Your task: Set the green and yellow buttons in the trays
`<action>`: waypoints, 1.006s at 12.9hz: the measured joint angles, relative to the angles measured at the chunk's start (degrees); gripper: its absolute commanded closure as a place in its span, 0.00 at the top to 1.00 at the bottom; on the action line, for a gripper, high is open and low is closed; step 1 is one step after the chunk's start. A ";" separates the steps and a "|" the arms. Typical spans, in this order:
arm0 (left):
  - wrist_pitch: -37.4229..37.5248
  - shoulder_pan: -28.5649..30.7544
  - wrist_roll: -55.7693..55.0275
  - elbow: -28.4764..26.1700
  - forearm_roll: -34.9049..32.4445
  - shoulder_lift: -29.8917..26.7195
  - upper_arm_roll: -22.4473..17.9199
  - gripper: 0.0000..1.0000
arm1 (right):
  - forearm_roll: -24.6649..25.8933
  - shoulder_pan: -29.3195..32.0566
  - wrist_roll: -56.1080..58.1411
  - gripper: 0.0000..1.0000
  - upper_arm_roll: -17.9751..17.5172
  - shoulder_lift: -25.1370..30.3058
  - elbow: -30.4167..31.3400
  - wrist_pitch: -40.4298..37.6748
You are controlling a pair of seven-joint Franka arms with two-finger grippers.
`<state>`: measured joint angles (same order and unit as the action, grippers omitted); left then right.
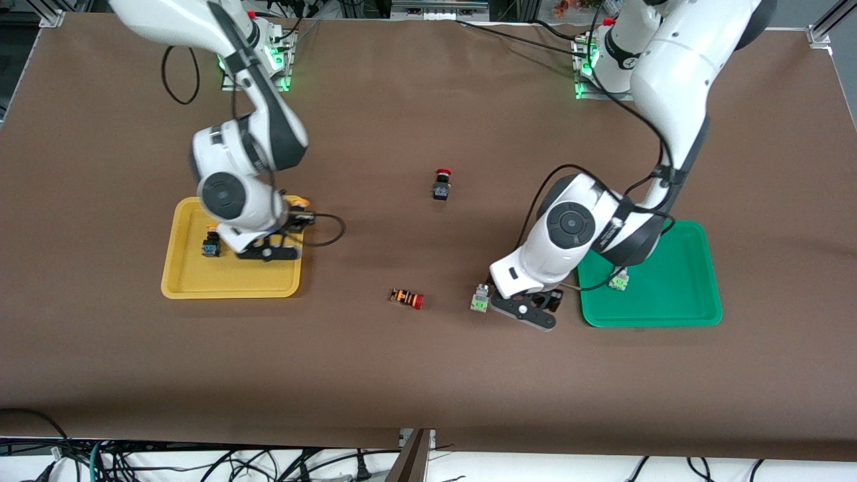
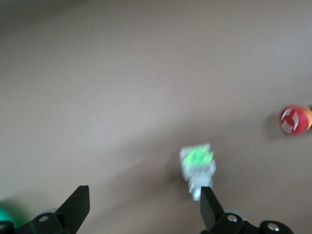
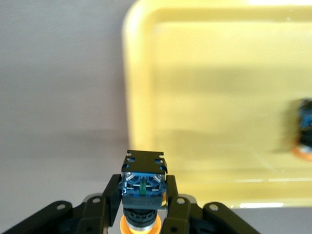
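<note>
My right tool (image 3: 141, 214) is clamped on a yellow-capped button (image 3: 142, 187), the black and blue body pinched between both fingers with the orange cap toward my wrist. It hangs over the rim of the yellow tray (image 1: 181, 284) at the edge toward the left arm's end, not over the middle of the floor. If I let go here, I judge the button could strike the raised lip and tip outward onto the brown surface (image 1: 402, 100). The other yellow-capped button (image 1: 211, 245) already lies in that tray, well clear of my fingers, so a drop carried further in must not land on it and knock it about.

My left tool (image 2: 141, 207) is spread wide and holds nothing. It sits well above the surface, just beside the green tray (image 1: 696, 314), and the grey-white green-marked button (image 2: 197, 163) lies off centre, below one fingertip (image 2: 207, 202) instead of midway between the two. Closing from here, I reckon the fingers would shut in the air above the button. The red-capped striped switch (image 2: 295, 119) lies a little way past it; a push in that direction could send the two together. A second green-marked button (image 1: 619, 282) is already in the green tray.
</note>
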<state>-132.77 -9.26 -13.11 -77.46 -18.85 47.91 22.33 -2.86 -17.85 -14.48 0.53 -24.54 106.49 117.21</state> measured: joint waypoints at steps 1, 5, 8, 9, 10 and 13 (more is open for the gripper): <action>-2.02 -0.37 -0.03 0.44 0.00 1.79 0.01 1.00 | 0.03 1.86 3.20 0.31 0.13 -0.91 -0.06 0.49; -7.54 -4.62 -6.15 0.90 0.00 5.79 -1.55 1.00 | 0.04 6.20 12.19 0.39 0.24 -6.42 -0.19 4.03; -9.19 -8.01 -9.25 0.74 -0.18 6.57 -5.16 1.00 | 0.04 6.27 12.61 1.00 0.03 -7.80 -0.26 4.18; -9.20 -8.17 -9.26 0.70 -0.83 6.67 -5.53 1.00 | 0.04 6.24 12.61 1.00 -0.04 -7.79 -0.44 4.18; -9.23 -8.18 -9.26 0.58 -1.80 6.79 -5.69 0.73 | 0.04 6.23 12.62 1.00 -0.06 -7.79 -0.88 4.16; -10.33 -8.20 -9.26 -0.40 -2.57 7.55 -5.84 0.12 | 0.04 6.24 12.92 1.00 -0.06 -7.51 -5.47 0.99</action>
<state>-143.10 -17.46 -22.37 -77.86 -21.42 55.45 16.49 -2.82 -11.62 -1.56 0.47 -32.04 101.02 118.20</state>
